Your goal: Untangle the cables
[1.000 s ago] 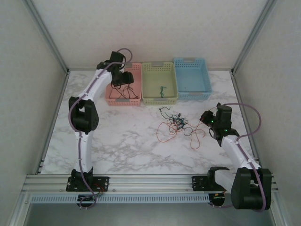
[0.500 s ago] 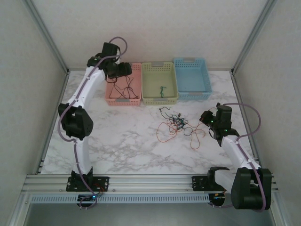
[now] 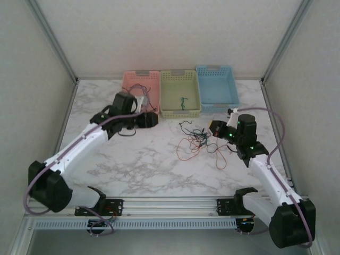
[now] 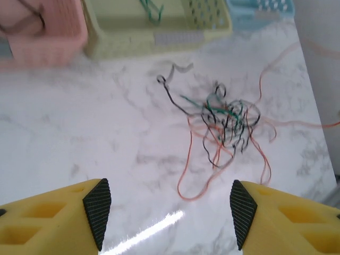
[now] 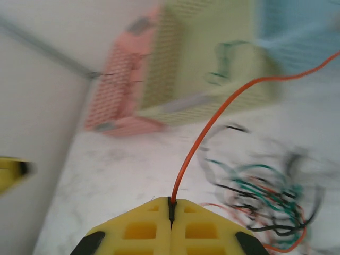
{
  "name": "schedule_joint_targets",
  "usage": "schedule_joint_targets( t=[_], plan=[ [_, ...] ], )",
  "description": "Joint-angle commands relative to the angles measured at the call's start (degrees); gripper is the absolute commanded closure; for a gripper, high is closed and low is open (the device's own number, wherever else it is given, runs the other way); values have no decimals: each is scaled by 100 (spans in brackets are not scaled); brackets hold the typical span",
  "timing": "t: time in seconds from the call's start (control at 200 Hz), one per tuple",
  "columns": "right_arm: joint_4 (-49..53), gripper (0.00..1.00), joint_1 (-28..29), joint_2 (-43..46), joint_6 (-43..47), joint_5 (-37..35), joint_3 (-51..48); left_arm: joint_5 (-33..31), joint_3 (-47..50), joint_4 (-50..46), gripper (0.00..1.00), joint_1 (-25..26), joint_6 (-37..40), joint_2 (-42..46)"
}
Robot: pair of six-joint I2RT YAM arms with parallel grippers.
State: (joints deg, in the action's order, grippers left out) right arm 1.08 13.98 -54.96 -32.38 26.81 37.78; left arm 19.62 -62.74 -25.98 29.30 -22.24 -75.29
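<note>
Since a second ago the left arm has swung down from the pink basket to the table. Left gripper has its fingers spread wide and holds nothing. Right gripper has slid in, pinched tight on one orange wire. Cables lie heaped mid-table, just in front of the green basket.
</note>
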Motion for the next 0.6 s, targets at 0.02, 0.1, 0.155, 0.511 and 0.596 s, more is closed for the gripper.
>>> schedule_joint_targets(
  t=[0.02, 0.1, 0.155, 0.511, 0.596],
  plan=[
    [-268, 100, 549, 335, 227, 986, 869, 200, 796, 660, 35, -12, -410, 816],
    [-429, 100, 819, 370, 133, 1317, 1248, 207, 1044, 576, 34, -12, -513, 1231],
    [-436, 100, 1036, 355, 151, 1361, 1507, 265, 1117, 512, 33, -12, -551, 1471],
    [363, 100, 1582, -640, 597, 65, 1853, 757, 1642, 776, 30, 98, -764, 2012],
    [195, 100, 1582, -971, 531, -247, 1488, 792, 1750, 830, 30, 203, -773, 2030]
  ],
)
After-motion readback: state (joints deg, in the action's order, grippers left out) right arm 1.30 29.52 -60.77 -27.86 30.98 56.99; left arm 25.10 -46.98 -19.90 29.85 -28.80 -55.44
